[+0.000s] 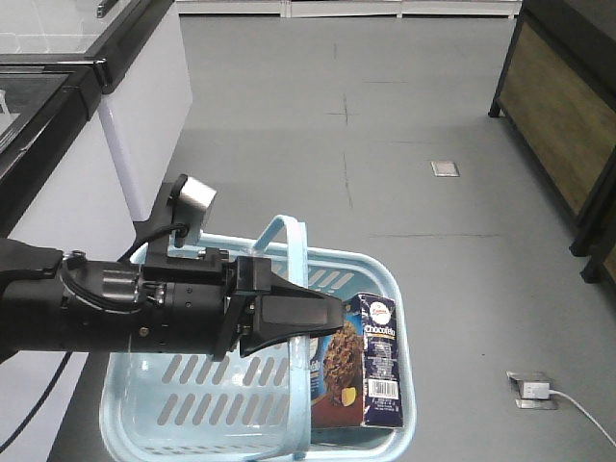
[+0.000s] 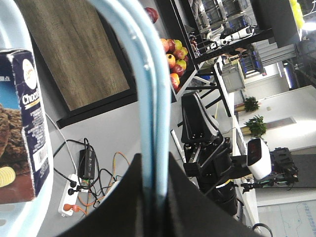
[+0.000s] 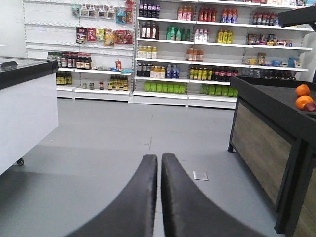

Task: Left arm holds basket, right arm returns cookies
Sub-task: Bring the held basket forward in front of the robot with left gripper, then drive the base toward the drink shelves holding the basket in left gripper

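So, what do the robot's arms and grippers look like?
The left arm is a long black cylinder with black cables, a silver camera block on top and a tapered black left gripper. Of the right gripper, only two dark grey fingers show.

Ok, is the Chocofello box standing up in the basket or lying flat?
Standing up. The Chocofello box sits on end in the right half of the basket, with its round logo at the top and its barcode low.

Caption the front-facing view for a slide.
Left gripper holds the light-blue basket; Chocofello cookie box stands upright inside.
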Controlling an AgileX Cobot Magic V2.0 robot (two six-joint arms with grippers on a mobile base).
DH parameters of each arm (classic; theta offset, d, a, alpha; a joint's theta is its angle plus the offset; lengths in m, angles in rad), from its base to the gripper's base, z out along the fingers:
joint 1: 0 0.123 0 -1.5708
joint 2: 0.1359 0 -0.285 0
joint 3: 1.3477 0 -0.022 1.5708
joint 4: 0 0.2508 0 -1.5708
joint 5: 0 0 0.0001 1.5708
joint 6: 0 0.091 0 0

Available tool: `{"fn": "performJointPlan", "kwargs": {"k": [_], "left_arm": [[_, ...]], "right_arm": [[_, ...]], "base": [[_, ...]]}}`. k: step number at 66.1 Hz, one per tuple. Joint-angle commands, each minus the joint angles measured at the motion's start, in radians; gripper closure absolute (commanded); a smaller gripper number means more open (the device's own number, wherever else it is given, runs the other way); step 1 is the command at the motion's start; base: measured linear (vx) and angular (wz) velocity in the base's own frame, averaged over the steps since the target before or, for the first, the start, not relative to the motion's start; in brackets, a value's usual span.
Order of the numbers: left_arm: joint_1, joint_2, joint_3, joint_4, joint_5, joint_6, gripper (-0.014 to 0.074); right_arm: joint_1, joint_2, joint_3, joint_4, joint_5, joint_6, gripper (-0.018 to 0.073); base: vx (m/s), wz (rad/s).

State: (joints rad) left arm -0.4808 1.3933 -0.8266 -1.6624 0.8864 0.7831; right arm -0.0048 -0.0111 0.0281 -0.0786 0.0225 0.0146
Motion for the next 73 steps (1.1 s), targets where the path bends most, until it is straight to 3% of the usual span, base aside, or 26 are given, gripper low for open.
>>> {"fn": "performJointPlan", "kwargs": {"k": [1,36,73], "left_arm": [[-0.008,-0.032,-0.04,-0.083,0.047,0.012,0.0599],[-0.008,-0.033,-0.04,-0.083,0.047,0.012,0.0599],[-0.008,-0.033,-0.04,-0.083,0.047,0.012,0.0599]], "right_arm": [[-0.005,-0.013,0.018,-0.006,-0.072,-0.002,0.0562],[-0.005,-0.013,0.018,-0.006,-0.072,-0.002,0.0562],[-0.005,-0.013,0.018,-0.006,-0.072,-0.002,0.0562]], "base": [[0.0,0.0],[0.05,-0.07],[0.22,-0.06]]}}
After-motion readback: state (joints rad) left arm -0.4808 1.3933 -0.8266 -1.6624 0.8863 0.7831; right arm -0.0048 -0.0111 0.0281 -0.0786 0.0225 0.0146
